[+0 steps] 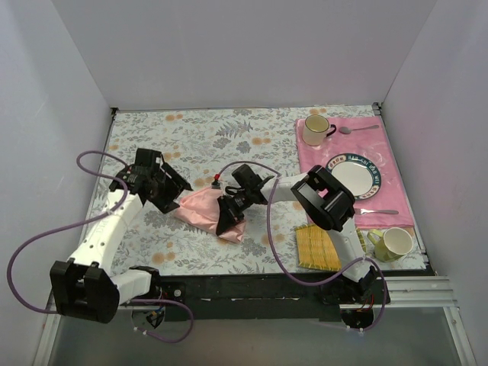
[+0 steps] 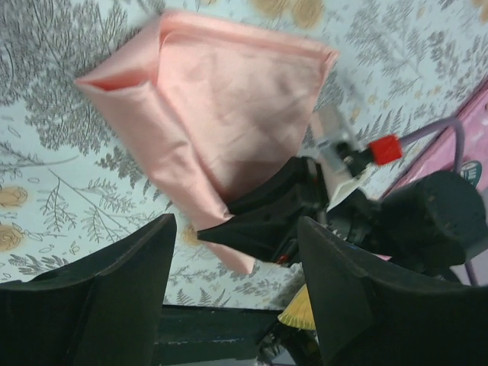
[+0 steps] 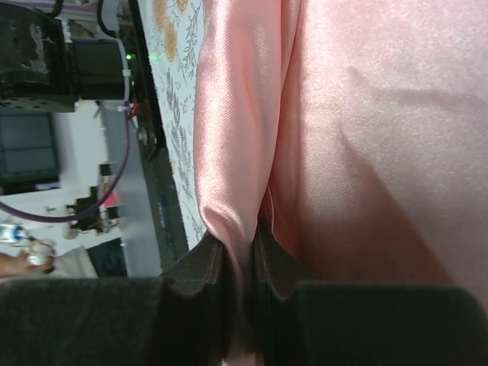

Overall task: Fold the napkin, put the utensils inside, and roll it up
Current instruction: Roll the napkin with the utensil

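I am starting at the near edge of the table [image 1: 213, 137], where both arm bases are sitting. Toward the near right corner a bamboo mat [image 1: 316, 246] is lying flat, with a yellow-green mug [image 1: 394, 242] standing just beside it on the right.

A little farther in, left of the table's middle and in its near half, the napkin [image 1: 200, 204] is lying folded into a rough wedge, its glossy salmon surface creased along one side. The right gripper [image 3: 238, 255] is pinching a raised fold at the napkin's near right end; in its wrist view the fingers are nearly together, with the cloth squeezed between them. The left gripper [image 2: 236, 236] is hovering at the napkin's left side, its fingers spread wide and gripping nothing; the cloth is showing beyond them, not between them.

Farther back along the right edge, the deeper pink placemat [image 1: 313, 156] is stretching toward the far right corner. A silver utensil [image 1: 377, 211] is resting at its near end, a plate [image 1: 335, 161] with a teal rim is sitting mid-mat, and a cream mug [image 1: 314, 130] and an all-silver spoon [image 1: 358, 129] are lying at its far end.
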